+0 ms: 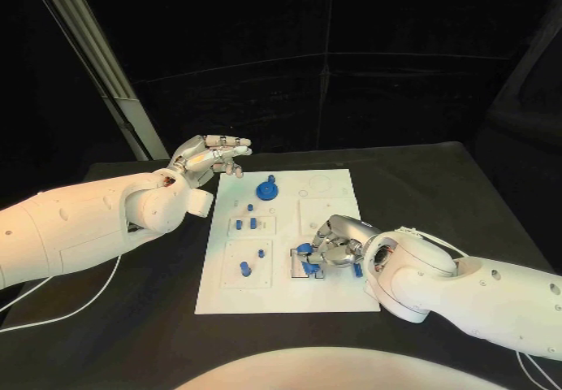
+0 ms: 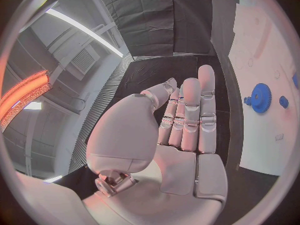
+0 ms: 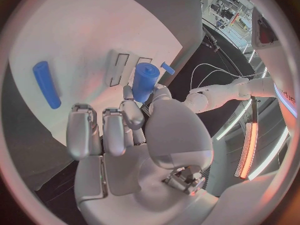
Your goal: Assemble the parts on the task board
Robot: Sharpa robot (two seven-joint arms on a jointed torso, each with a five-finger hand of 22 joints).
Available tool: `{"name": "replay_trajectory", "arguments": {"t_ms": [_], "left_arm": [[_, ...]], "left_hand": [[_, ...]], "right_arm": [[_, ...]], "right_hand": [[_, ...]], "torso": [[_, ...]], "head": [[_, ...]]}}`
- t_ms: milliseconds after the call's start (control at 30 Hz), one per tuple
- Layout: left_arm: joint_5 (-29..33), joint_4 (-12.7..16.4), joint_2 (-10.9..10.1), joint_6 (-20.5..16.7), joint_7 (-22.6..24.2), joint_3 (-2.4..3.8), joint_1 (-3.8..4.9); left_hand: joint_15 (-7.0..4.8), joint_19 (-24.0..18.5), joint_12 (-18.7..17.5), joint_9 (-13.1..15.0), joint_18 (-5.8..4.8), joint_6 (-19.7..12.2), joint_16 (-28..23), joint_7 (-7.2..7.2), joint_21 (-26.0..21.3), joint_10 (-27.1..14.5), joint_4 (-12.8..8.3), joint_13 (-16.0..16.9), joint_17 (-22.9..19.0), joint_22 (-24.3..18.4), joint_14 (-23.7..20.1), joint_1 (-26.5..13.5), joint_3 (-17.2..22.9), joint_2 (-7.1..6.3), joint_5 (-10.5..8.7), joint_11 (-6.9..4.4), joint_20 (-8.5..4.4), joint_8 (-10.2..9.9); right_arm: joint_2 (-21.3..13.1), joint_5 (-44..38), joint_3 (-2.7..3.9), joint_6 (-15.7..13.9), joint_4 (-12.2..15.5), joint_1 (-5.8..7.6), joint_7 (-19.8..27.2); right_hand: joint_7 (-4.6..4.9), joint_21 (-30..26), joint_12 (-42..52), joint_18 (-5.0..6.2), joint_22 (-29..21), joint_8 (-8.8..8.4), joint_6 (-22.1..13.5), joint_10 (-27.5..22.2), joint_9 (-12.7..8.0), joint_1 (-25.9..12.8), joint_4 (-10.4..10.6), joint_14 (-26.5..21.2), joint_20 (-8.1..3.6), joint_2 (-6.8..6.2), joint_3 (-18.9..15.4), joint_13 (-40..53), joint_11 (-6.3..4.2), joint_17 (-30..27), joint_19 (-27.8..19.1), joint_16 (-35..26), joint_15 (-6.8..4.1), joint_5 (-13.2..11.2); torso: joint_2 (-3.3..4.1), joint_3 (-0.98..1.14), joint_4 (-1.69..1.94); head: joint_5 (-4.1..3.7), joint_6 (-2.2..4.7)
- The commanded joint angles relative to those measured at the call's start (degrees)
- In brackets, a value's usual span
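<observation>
The right robot hand is fitting a blue peg into the task board.

On the left, the left robot hand (image 1: 211,160) is hanging in the air over the far left corner of the white task board (image 1: 334,301), holding nothing, with its pale fingers (image 2: 190,116) lying loose and a little apart. A round blue gear (image 1: 268,190) with little teeth is sitting on the flat, smooth board, and small blue parts (image 1: 245,268) are lying nearer the middle. On the right, the right robot hand (image 1: 331,248) is pinching a short, round blue peg (image 3: 144,81) over the board's near right side, on the black bench (image 1: 140,325). I think the next move is letting the peg go so it lies in its rectangular holder.
</observation>
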Motion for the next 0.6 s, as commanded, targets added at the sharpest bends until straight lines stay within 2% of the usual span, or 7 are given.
{"name": "replay_trajectory", "arguments": {"t_ms": [33, 167, 300, 400, 500, 533, 600], "left_arm": [[0.1, 0.1, 0.1, 0.8, 0.1, 0.04, 0.09], [0.1, 0.1, 0.1, 0.8, 0.1, 0.05, 0.09], [0.1, 0.1, 0.1, 0.8, 0.1, 0.05, 0.1], [0.1, 0.1, 0.1, 0.7, 0.1, 0.05, 0.1], [0.1, 0.1, 0.0, 0.7, 0.1, 0.05, 0.1], [0.1, 0.1, 0.0, 0.7, 0.1, 0.05, 0.1], [0.1, 0.1, 0.0, 0.7, 0.1, 0.05, 0.1]], "left_hand": [[0.06, -0.5, 0.3, -0.1, 0.78, -0.4, -0.3, 0.17, -0.2, -0.5, -0.3, -0.1, -0.1, -0.1, -0.4, 0.4, -0.2, 0.23, 0.38, -0.02, 0.05, 0.2], [0.06, -0.5, 0.3, -0.1, 0.78, -0.4, -0.3, 0.17, -0.2, -0.5, -0.3, -0.1, -0.1, -0.1, -0.4, 0.4, -0.2, 0.23, 0.38, -0.02, 0.05, 0.2], [0.06, -0.5, 0.3, -0.1, 0.78, -0.4, -0.3, 0.17, -0.2, -0.5, -0.3, -0.1, -0.1, -0.1, -0.4, 0.4, -0.2, 0.23, 0.38, -0.02, 0.05, 0.2], [0.06, -0.5, 0.3, -0.1, 0.78, -0.4, -0.3, 0.17, -0.2, -0.5, -0.3, -0.1, -0.1, -0.1, -0.4, 0.4, -0.2, 0.23, 0.38, -0.02, 0.05, 0.2], [0.06, -0.5, 0.3, -0.1, 0.78, -0.4, -0.3, 0.17, -0.2, -0.5, -0.3, -0.1, -0.1, -0.1, -0.4, 0.4, -0.2, 0.23, 0.38, -0.02, 0.05, 0.2], [0.06, -0.5, 0.3, -0.1, 0.78, -0.4, -0.3, 0.17, -0.2, -0.5, -0.3, -0.1, -0.1, -0.1, -0.4, 0.4, -0.2, 0.23, 0.38, -0.02, 0.05, 0.2], [0.06, -0.5, 0.3, -0.1, 0.78, -0.4, -0.3, 0.17, -0.2, -0.5, -0.3, -0.1, -0.1, -0.1, -0.4, 0.4, -0.2, 0.23, 0.38, -0.02, 0.05, 0.2]], "right_arm": [[0.6, 0.9, 0.04, 1.2, -0.6, 0.1, -1.2], [1.1, 0.3, 0.04, 1.6, -1.1, 0.1, -1.5], [1.5, -0.5, 0.04, 1.9, -1.4, 0.1, -1.7], [1.7, -1.0, 0.04, 2.2, -1.7, 0.1, -1.8], [1.9, -1.6, 0.04, 2.6, -1.8, 0.11, -1.9], [1.9, -1.9, 0.04, 2.7, -1.9, 0.11, -1.9], [2.0, -2.2, 0.04, 2.7, -1.9, 0.11, -1.9]], "right_hand": [[-1.72, 0.3, -0.5, -0.33, 1.4, -0.36, 2.4, 0.5, 0.2, -1.1, 0.0, 3.1, -0.34, 0.2, -0.7, 0.0, -0.15, 0.0, 0.3, 0.2, -0.45, -1.5], [-1.91, 0.2, -0.9, -0.3, 1.2, -0.54, 3.0, 0.5, 0.7, -3.1, -0.1, 3.0, -0.48, 0.56, -1.9, 0.0, -0.28, -0.1, 0.2, 0.0, -0.56, -8.0], [-1.82, -0.4, -1.9, -0.12, 0.4, -0.98, 3.1, 0.2, 1.3, -5.9, -0.1, 2.8, -0.51, 0.64, -3.9, -0.5, -0.22, -0.8, -0.3, -0.6, -0.55, -20.5], [-1.68, -0.9, -2.9, 0.08, -0.5, -1.38, 2.7, -0.2, 1.6, -7.9, 0.0, 2.7, -0.4, -0.21, -4.6, -1.1, -0.02, -1.6, -0.9, -1.2, -0.43, -26.7], [-1.3, -1.5, -4.3, 0.29, -1.4, -1.95, 2.2, -0.9, 2.0, -10.7, 0.1, 2.5, -0.16, -2.74, -2.9, -1.8, 0.15, -2.4, -1.4, -2.0, -0.14, -30.5], [-1.28, -1.7, -4.6, 0.34, -1.6, -2.09, 2.1, -1.0, 2.2, -11.7, 0.2, 2.5, -0.1, -3.93, -1.9, -1.9, 0.25, -2.5, -1.5, -2.1, -0.11, -30.8], [-1.29, -1.7, -4.7, 0.36, -1.7, -2.16, 2.1, -1.1, 2.3, -12.2, 0.2, 2.5, -0.08, -4.45, -1.3, -2.0, 0.3, -2.5, -1.5, -2.2, -0.12, -30.9]], "torso": [[-0.05, 0.02, -0.1], [-0.05, 0.08, -0.11], [-0.06, 0.06, -0.1], [-0.05, 0.06, -0.11], [-0.07, 0.07, -0.1], [-0.07, 0.07, -0.1], [-0.07, 0.09, -0.12]], "head": [[0.05, -0.06], [0.09, -0.08], [0.09, -0.11], [0.1, -0.08], [0.11, -0.12], [0.11, -0.12], [0.14, -0.15]]}}
